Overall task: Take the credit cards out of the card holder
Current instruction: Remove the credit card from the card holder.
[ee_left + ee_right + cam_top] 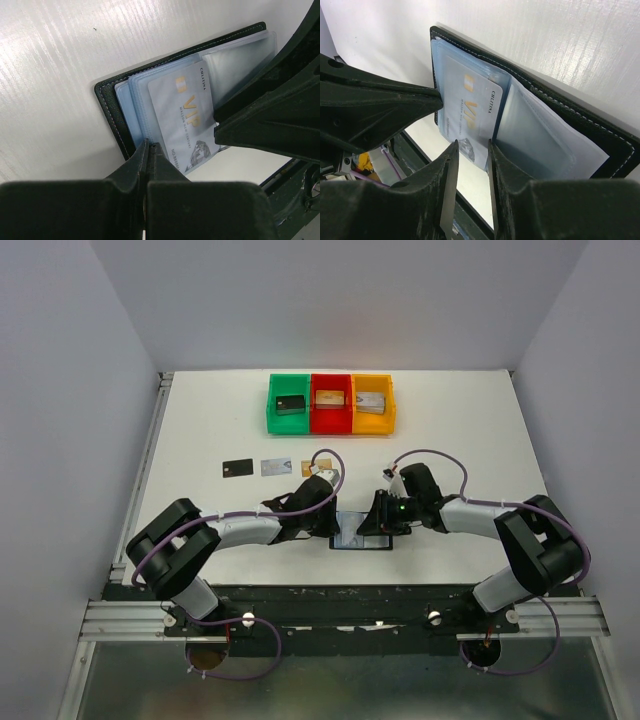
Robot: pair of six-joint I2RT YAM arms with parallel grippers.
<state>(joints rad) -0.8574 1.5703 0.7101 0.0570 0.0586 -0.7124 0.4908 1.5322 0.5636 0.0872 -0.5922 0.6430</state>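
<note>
The card holder (362, 541), a black bifold wallet with blue-grey clear sleeves, lies open on the table near the front edge. A pale silver card with gold "VIP" lettering (182, 117) lies almost wholly inside a sleeve. My left gripper (150, 146) is shut, its tips resting on the sleeves at the wallet's left edge (107, 107). My right gripper (471, 150) is open by a narrow gap, with the card's (470, 112) corner between its fingertips, untouched. In the top view the left gripper (335, 520) and right gripper (372, 523) meet over the wallet.
A black card (237, 468), a silver card (275, 467) and a tan card (322, 462) lie in a row behind the left arm. Green (272, 410), red (331, 425) and yellow (372, 425) bins, each holding cards, stand at the back.
</note>
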